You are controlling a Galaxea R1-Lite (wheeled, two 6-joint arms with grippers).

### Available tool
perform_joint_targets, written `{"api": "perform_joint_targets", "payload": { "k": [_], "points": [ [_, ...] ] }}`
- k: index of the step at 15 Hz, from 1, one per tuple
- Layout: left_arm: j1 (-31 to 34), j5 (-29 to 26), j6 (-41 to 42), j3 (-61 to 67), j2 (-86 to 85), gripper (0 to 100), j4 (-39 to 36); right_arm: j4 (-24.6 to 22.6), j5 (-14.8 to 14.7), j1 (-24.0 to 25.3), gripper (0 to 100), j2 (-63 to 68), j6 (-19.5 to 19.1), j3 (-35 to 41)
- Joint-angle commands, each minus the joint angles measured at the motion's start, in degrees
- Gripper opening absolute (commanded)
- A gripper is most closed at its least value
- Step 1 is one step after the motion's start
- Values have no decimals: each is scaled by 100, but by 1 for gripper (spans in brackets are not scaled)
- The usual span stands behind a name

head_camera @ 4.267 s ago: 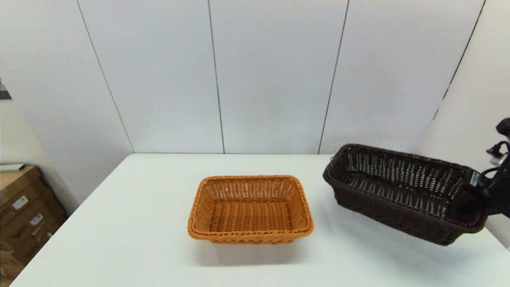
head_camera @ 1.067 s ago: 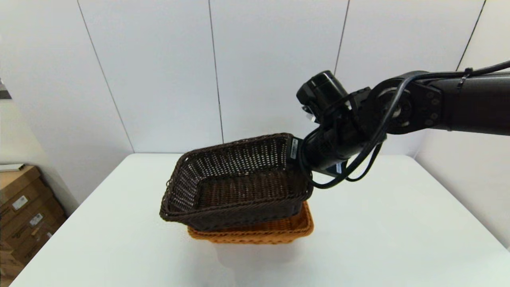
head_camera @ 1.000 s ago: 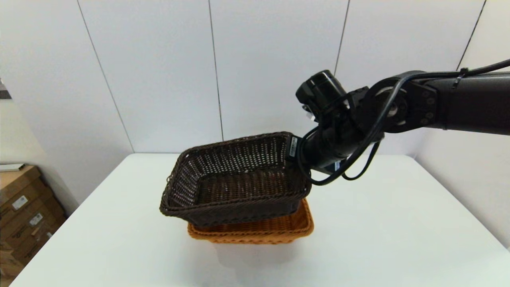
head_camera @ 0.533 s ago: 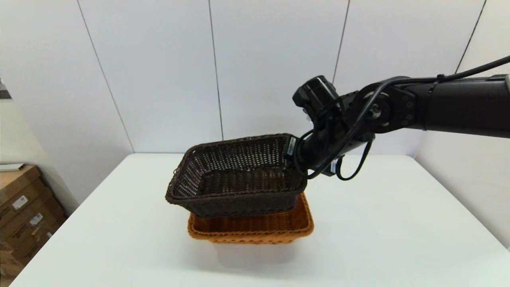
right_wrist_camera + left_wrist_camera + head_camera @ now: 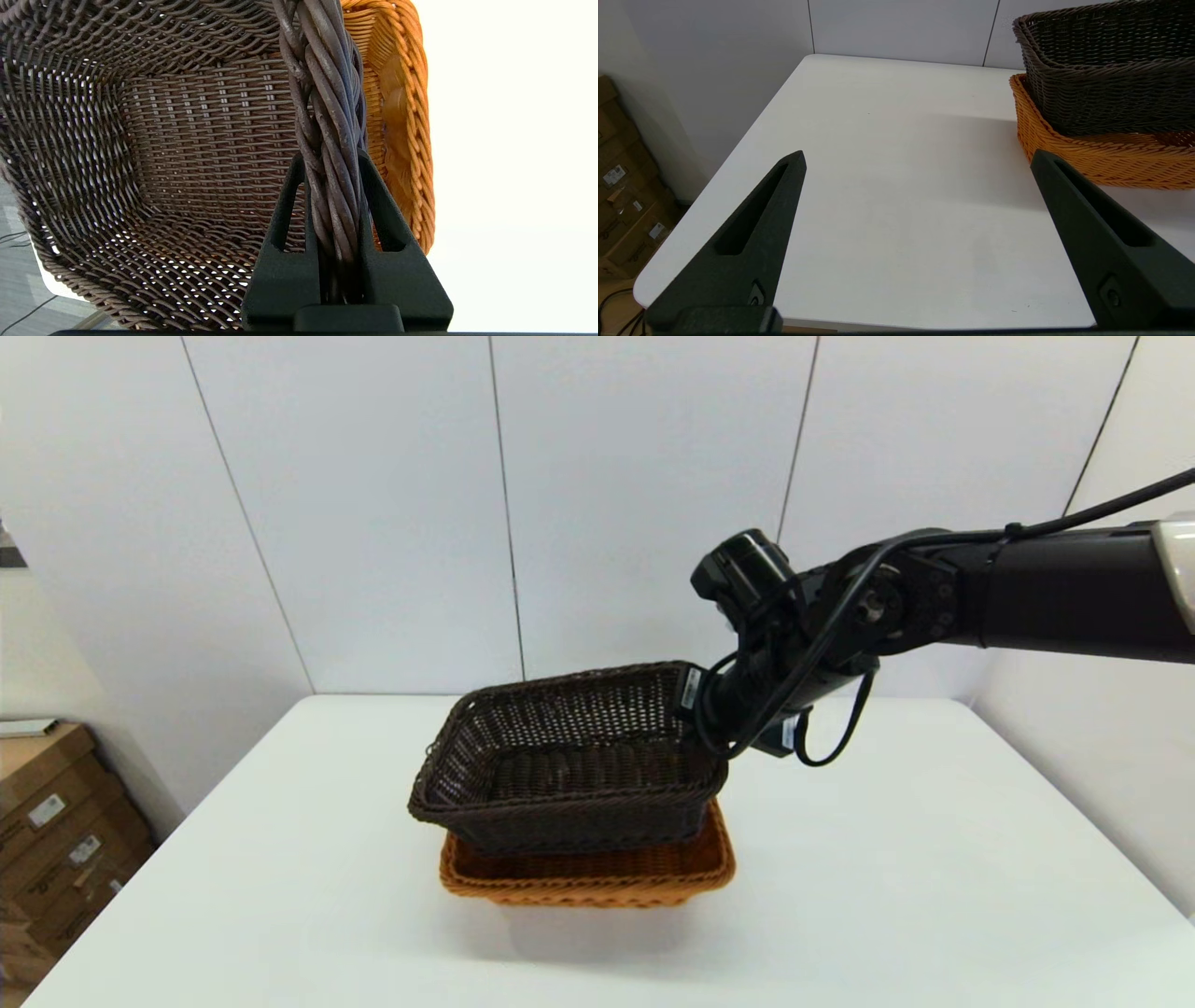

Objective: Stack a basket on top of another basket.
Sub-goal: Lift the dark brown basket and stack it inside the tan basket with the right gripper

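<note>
Right now your right pincer [image 5: 332, 161] clenches the braided rim of the dark brown open-weave wicker basket [image 5: 569, 775], tilted above the orange-tan wicker basket [image 5: 597, 873] on the white tabletop [image 5: 934, 877], panelled wall behind; left pincer [image 5: 917, 158] released.

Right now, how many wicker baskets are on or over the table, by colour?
Dark brown wicker basket: 1, gripped at its rim by the right end effector, sitting partly in the orange one.
Orange-tan wicker basket: 1, on the table.
Total: 2 baskets.
</note>
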Motion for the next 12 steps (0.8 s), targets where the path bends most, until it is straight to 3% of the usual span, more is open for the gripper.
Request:
{"api": "perform_joint_targets", "payload": {
  "k": [1, 4, 12],
  "points": [
    [0, 2, -5, -1, -1, 100, 1, 202, 76, -3, 0, 10, -54, 13],
    [0, 2, -5, -1, -1, 100, 1, 246, 226, -3, 0, 62, -159, 13],
    [0, 2, -5, -1, -1, 100, 1, 237, 217, -3, 0, 326, -309, -4]
  ]
}}
